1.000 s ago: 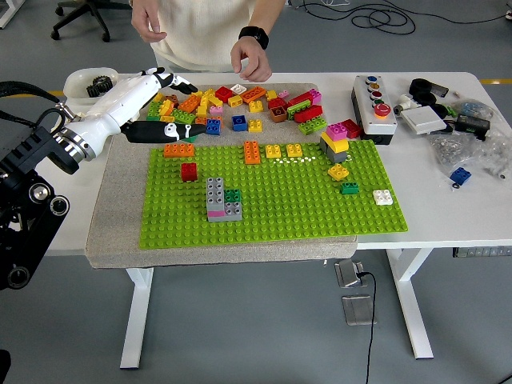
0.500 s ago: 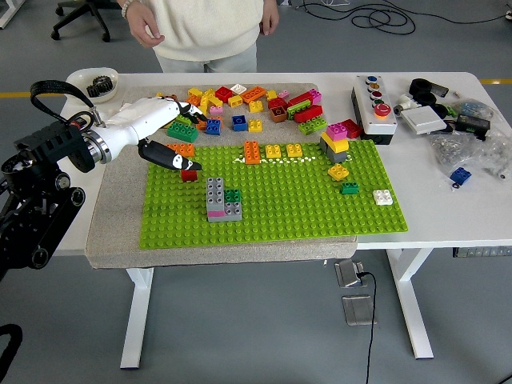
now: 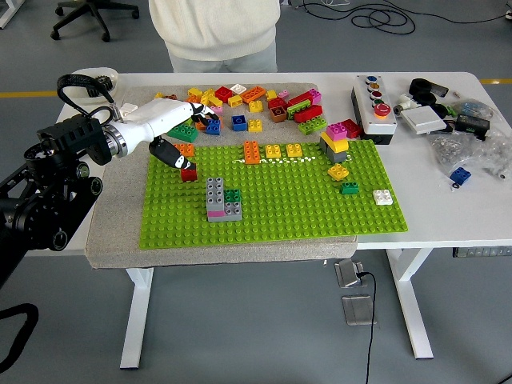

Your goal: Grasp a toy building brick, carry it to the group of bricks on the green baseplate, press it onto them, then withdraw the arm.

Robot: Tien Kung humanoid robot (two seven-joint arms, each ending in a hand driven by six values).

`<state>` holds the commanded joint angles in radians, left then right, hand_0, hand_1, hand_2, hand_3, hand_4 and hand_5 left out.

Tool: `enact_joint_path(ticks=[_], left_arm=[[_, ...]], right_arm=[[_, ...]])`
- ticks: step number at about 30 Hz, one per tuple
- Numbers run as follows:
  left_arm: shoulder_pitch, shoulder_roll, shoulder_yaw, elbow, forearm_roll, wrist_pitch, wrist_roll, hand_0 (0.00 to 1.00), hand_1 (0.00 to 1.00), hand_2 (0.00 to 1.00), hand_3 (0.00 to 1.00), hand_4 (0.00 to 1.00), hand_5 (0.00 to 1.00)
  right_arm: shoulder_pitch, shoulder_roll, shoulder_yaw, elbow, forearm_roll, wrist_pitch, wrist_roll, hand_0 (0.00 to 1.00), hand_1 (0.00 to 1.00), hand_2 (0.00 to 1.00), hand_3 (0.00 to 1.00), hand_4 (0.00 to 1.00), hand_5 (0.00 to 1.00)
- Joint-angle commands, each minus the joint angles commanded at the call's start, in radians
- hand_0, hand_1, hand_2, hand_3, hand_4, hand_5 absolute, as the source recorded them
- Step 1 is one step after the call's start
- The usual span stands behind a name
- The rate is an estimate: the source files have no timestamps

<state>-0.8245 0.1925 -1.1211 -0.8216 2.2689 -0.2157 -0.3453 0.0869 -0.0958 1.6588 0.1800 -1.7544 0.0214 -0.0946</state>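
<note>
Left white five-fingered hand [image 3: 178, 134] over the flat green studded baseplate [image 3: 272, 200]'s far-left corner, can't tell if gripping any brick, grey-and-green stacked brick group [image 3: 222, 200] nearby, so could easily clip the 1 small red brick [image 3: 189, 172] underneath, tbh.

A humanoid robot's left hand [image 3: 172, 128] reaches in from the left over a white table [image 3: 448, 200], its white-shelled fingers extended above the far-left corner of a green baseplate [image 3: 272, 204]. Just below the fingertips sits a red brick [image 3: 189, 173]; an orange brick [image 3: 184, 150] lies beside the hand. A grey stack of bricks [image 3: 216, 198] (a small green brick adjoins it) stands mid-plate. Loose bricks [image 3: 248, 102] crowd the grey mat [image 3: 112, 216] beyond. A person in a pale top [image 3: 214, 30] stands at the far side, near a button box [image 3: 373, 107].
</note>
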Motion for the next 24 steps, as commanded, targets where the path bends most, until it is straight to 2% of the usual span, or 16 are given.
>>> enact_joint_path(ticks=[4, 5, 7, 10, 11, 21, 24], left_arm=[[-0.024, -0.012, 0.013, 0.035, 0.0, -0.033, 0.007, 0.722, 0.704, 0.646, 0.736, 0.904, 0.047], [-0.026, -0.014, 0.014, 0.038, 0.0, -0.036, 0.008, 0.746, 0.736, 0.701, 0.765, 0.93, 0.061], [-0.041, -0.022, 0.014, 0.058, 0.0, -0.057, 0.019, 0.746, 0.736, 0.701, 0.765, 0.93, 0.061], [-0.051, -0.027, 0.013, 0.073, 0.0, -0.062, 0.027, 0.746, 0.736, 0.701, 0.765, 0.93, 0.061], [-0.058, -0.03, 0.011, 0.085, 0.0, -0.063, 0.032, 0.778, 0.773, 0.737, 0.773, 0.958, 0.107], [-0.089, -0.048, 0.016, 0.164, 0.0, -0.082, 0.051, 0.784, 0.775, 0.737, 0.775, 0.958, 0.124], [-0.096, -0.055, 0.017, 0.189, 0.0, -0.074, 0.058, 0.782, 0.763, 0.718, 0.753, 0.945, 0.141]], right_arm=[[0.001, -0.001, 0.0, 0.0, -0.002, 0.001, 0.0, 0.745, 0.636, 0.68, 0.629, 0.843, 0.563], [0.001, -0.001, 0.0, 0.0, -0.002, 0.001, 0.0, 0.744, 0.636, 0.68, 0.629, 0.843, 0.563], [0.002, -0.001, 0.0, 0.0, -0.003, 0.002, 0.001, 0.744, 0.636, 0.68, 0.629, 0.843, 0.563], [0.003, -0.002, 0.001, 0.0, -0.004, 0.003, 0.001, 0.744, 0.636, 0.68, 0.629, 0.843, 0.563], [0.003, -0.002, 0.0, 0.0, -0.005, 0.003, 0.001, 0.745, 0.638, 0.68, 0.63, 0.845, 0.563], [0.004, -0.004, -0.004, 0.0, -0.009, 0.006, 0.002, 0.745, 0.637, 0.68, 0.63, 0.845, 0.563], [0.003, -0.004, -0.006, 0.0, -0.01, 0.007, 0.002, 0.744, 0.637, 0.68, 0.63, 0.845, 0.563]])
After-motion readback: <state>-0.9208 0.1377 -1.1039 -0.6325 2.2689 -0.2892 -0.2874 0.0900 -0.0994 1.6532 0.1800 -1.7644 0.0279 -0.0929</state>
